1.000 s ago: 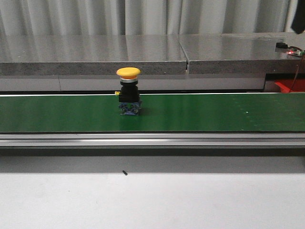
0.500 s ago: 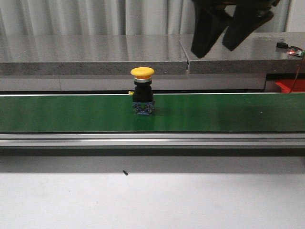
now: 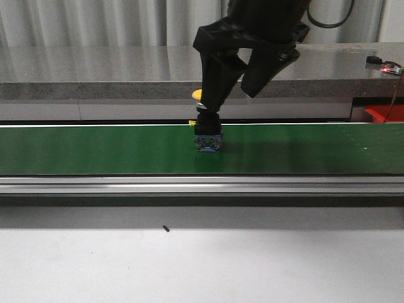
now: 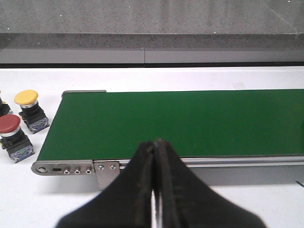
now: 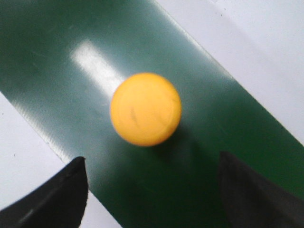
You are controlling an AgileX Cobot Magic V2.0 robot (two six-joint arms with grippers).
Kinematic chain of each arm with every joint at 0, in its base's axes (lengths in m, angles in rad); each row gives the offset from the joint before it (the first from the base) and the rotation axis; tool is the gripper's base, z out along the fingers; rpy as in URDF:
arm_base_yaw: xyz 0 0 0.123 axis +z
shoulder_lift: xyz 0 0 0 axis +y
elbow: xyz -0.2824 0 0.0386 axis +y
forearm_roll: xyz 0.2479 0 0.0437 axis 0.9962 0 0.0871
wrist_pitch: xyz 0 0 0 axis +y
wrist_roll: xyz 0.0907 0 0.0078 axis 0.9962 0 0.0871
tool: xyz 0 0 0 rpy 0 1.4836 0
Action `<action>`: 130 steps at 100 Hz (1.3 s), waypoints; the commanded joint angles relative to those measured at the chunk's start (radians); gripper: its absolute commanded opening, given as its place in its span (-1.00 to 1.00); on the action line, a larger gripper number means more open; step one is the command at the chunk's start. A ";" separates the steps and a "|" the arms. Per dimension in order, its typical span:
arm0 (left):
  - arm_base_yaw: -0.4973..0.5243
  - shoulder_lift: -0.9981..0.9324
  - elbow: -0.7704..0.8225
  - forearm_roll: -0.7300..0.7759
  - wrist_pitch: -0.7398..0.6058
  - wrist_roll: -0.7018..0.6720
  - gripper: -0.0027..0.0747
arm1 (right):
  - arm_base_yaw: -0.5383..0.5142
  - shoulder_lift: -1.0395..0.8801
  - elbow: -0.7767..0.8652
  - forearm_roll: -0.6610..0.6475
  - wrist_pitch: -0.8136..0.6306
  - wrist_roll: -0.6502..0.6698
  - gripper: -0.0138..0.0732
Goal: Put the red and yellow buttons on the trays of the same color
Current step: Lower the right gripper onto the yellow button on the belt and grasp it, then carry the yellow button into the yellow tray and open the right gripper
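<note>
A yellow button [image 3: 206,129] with a black body stands upright on the green conveyor belt [image 3: 95,148]. My right gripper [image 3: 233,85] is open and hangs just above and around its cap, partly hiding it. In the right wrist view the yellow cap [image 5: 146,109] lies ahead of the two spread fingertips [image 5: 71,190]. My left gripper [image 4: 154,147] is shut and empty above the belt's near rail [image 4: 237,161]. Beside the belt's end stand a second yellow button [image 4: 29,108] and a red button [image 4: 13,137]. No trays show except a red one [image 3: 384,114] at the far right.
A grey stone ledge [image 3: 126,72] runs behind the belt. A white table surface [image 3: 202,265] lies in front of the aluminium rail [image 3: 202,184]. A small board with a red light [image 3: 385,66] sits on the ledge at the right.
The yellow button has travelled right along the belt. My right gripper has come down from the upper right and now straddles the button's cap.
</note>
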 commanded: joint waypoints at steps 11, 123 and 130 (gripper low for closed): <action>-0.009 0.007 -0.026 -0.012 -0.078 -0.005 -0.98 | 0.001 0.016 -0.113 0.006 -0.029 -0.011 0.61; -0.009 0.007 -0.026 -0.012 -0.078 -0.005 -0.98 | -0.451 -0.178 -0.179 0.008 0.344 0.065 -0.17; -0.009 0.007 -0.026 -0.012 -0.078 -0.005 -0.98 | -0.550 -0.200 -0.179 0.014 0.347 0.066 -0.17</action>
